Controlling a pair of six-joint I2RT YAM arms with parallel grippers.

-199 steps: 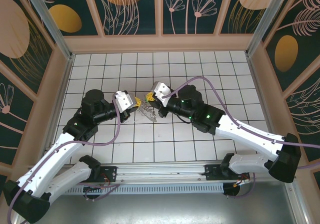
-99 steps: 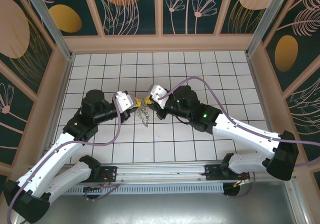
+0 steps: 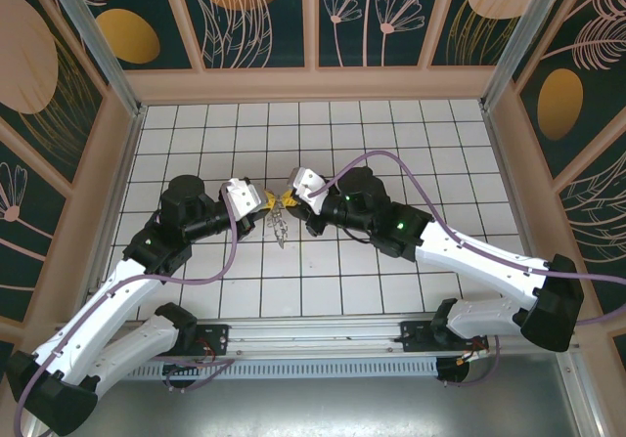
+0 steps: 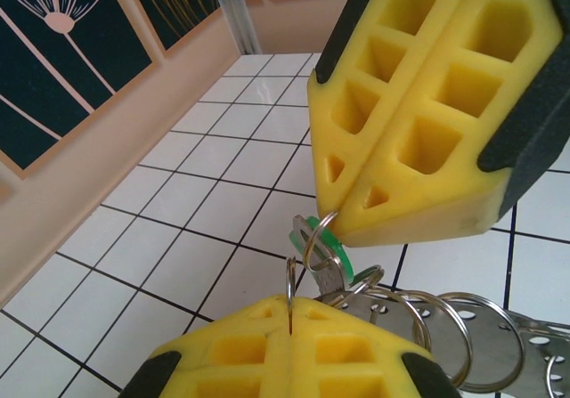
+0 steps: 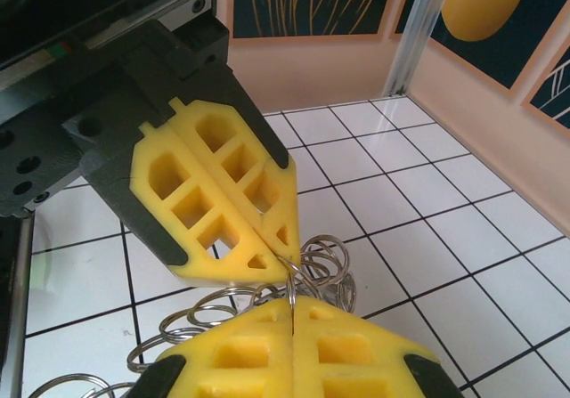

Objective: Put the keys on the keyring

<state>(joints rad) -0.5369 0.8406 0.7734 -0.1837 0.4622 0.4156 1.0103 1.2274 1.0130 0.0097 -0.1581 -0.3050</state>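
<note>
Both grippers meet tip to tip above the middle of the white tiled floor. My left gripper (image 3: 266,200) (image 4: 290,307) is shut on a thin wire loop of the keyring (image 4: 290,282). My right gripper (image 3: 287,198) (image 5: 292,304) faces it, shut on a small ring (image 4: 317,238) threaded through the keys (image 4: 328,248), a silvery blade with a green head. A chain of linked metal rings (image 4: 463,336) (image 5: 329,264) hangs below both tips as a small bunch (image 3: 279,228). In the right wrist view the left gripper (image 5: 283,254) touches my tips.
Peach walls with dark floral panels (image 3: 313,17) enclose the floor on three sides, with aluminium posts (image 3: 88,36) at the back corners. Purple cables (image 3: 411,158) loop over both arms. A rail (image 3: 313,344) runs along the near edge.
My right gripper has moved a little left toward the left gripper, and the hanging bunch of rings has shifted left with it. The left arm has barely moved.
</note>
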